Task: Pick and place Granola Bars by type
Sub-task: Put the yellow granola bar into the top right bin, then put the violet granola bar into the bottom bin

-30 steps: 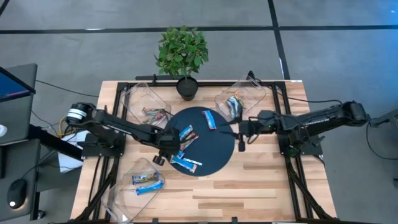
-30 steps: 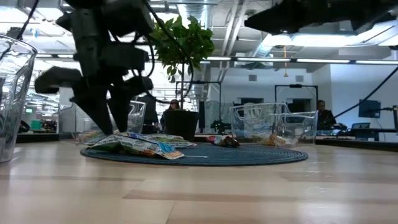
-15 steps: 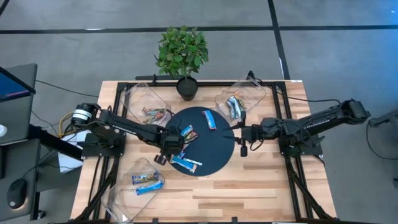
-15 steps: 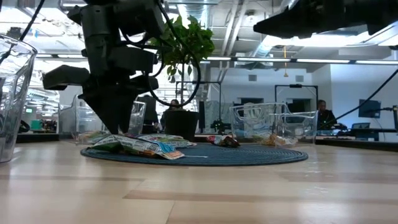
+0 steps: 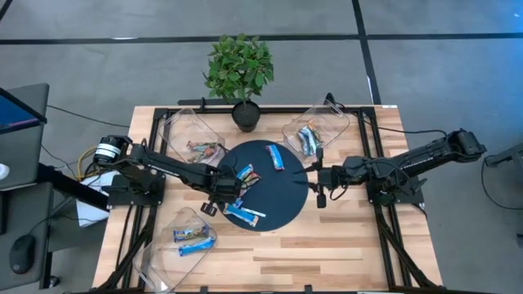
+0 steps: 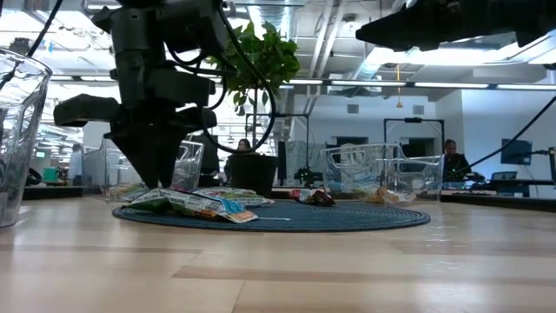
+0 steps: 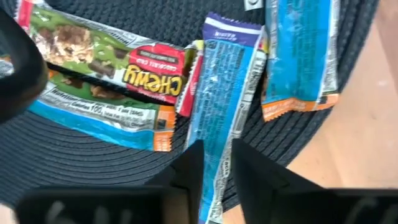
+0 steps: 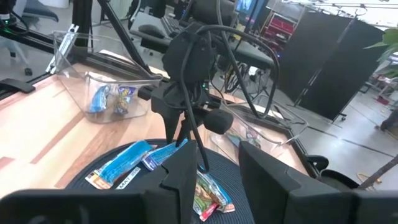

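- Wood table (image 5: 327, 245) fills mid-frame in the high view, on a grey floor; a round dark mat (image 5: 282, 196) lies at its centre.
- Monitor corner (image 5: 16, 110) shows at the left edge.
- Left gripper (image 5: 231, 193) is down on the mat's left side, jaws narrowly parted around a blue bar (image 7: 219, 112); a firm grip cannot be told.
- Bars (image 5: 245, 214) lie scattered on the mat; others sit in three clear bins: lower left (image 5: 167, 224), upper left (image 5: 184, 126), upper right (image 5: 331, 122).
- Plant (image 5: 239, 69) stands at the top edge, between the upper bins.
- Right gripper (image 5: 319, 193) hovers beside the mat's right rim, jaws apart and empty.
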{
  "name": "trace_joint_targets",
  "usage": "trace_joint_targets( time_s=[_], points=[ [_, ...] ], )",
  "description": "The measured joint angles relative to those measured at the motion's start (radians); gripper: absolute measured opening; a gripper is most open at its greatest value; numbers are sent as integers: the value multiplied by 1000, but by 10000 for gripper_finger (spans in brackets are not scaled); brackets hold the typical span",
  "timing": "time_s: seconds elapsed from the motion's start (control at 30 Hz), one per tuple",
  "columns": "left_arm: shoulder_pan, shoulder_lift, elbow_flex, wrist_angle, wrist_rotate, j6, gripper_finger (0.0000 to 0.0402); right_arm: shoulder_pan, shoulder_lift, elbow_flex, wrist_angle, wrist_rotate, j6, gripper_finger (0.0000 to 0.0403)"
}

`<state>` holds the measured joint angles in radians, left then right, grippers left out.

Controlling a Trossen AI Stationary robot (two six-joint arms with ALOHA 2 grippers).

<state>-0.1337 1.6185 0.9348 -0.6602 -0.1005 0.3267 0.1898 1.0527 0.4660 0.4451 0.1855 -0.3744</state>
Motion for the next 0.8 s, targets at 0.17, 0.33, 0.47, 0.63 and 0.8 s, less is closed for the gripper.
trace_joint_targets(
  time_s=[0.17, 0.33, 0.47, 0.63, 0.8],
  points=[
    [0, 0, 0, 1, -13, -9, 137, 0, 0, 0, 1, -1, 0, 113],
    [1, 4, -7, 10, 17, -12, 159, 0, 1, 0, -1, -2, 8, 113],
    [7, 5, -43, 59, 32, 3, 155, 0, 1, 0, -2, -3, 9, 113],
    [9, 5, -43, 45, 10, -13, 132, 0, 17, 0, 1, -3, 8, 113],
    [9, 5, -43, 46, 1, -12, 91, -7, 16, 1, 5, -3, 10, 113]
  ],
)
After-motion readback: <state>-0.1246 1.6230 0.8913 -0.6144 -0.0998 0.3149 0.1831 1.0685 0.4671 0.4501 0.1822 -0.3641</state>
